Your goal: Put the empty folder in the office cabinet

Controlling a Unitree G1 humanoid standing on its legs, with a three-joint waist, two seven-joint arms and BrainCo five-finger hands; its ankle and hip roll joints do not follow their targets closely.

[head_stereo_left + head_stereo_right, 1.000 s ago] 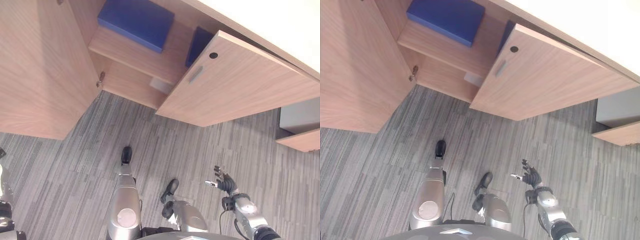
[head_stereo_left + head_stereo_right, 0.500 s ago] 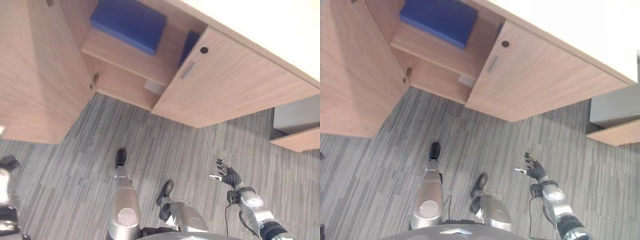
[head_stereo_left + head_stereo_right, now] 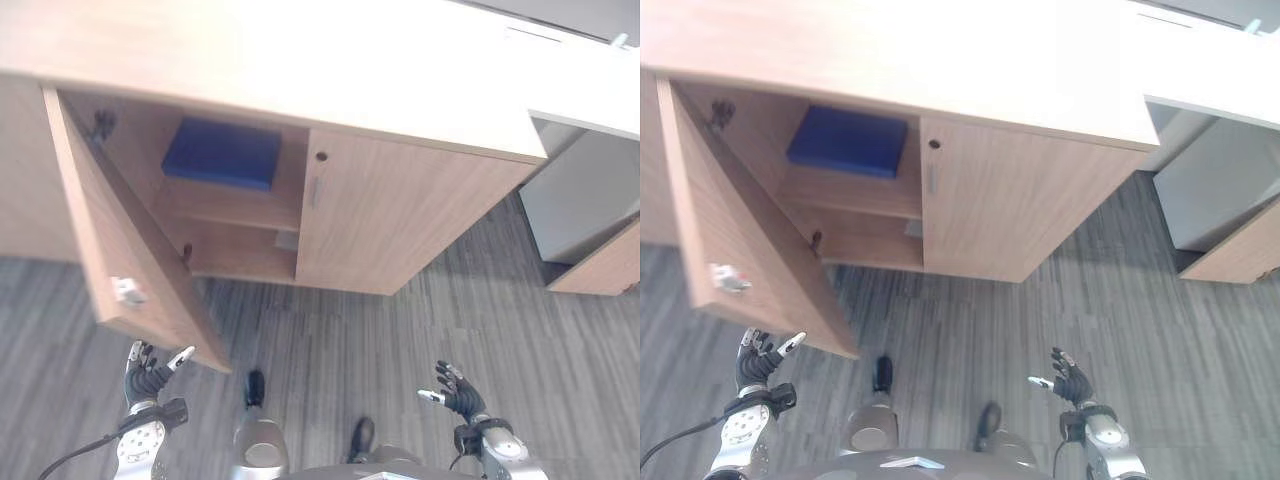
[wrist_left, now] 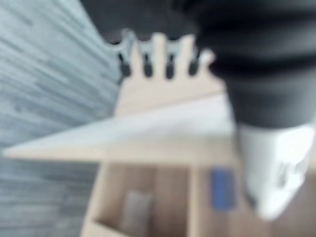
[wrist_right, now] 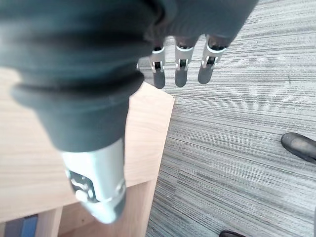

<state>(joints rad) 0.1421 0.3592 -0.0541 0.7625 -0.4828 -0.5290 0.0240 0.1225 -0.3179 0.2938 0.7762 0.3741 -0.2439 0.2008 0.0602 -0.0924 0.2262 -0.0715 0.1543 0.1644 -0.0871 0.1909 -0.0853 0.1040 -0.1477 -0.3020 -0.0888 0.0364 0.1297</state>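
Observation:
A blue folder (image 3: 222, 153) lies flat on the upper shelf inside the wooden office cabinet (image 3: 300, 70). The cabinet's left door (image 3: 120, 250) stands wide open and its right door (image 3: 400, 220) is shut. My left hand (image 3: 148, 378) hangs open over the carpet just below the open door's lower corner, holding nothing. My right hand (image 3: 458, 390) is open and empty too, low over the floor in front of the shut door. In the left wrist view its straight fingers (image 4: 158, 57) point toward the cabinet, with the folder (image 4: 222, 189) past them.
A grey unit (image 3: 585, 200) and a jutting wooden panel (image 3: 600, 272) stand to the cabinet's right. Grey striped carpet (image 3: 380, 330) runs between me and the cabinet. The open left door reaches out over the floor near my left hand.
The whole picture has shifted, so the camera moved and the cabinet looks farther off. The right door, ajar before, now sits shut. My left hand has swung into view.

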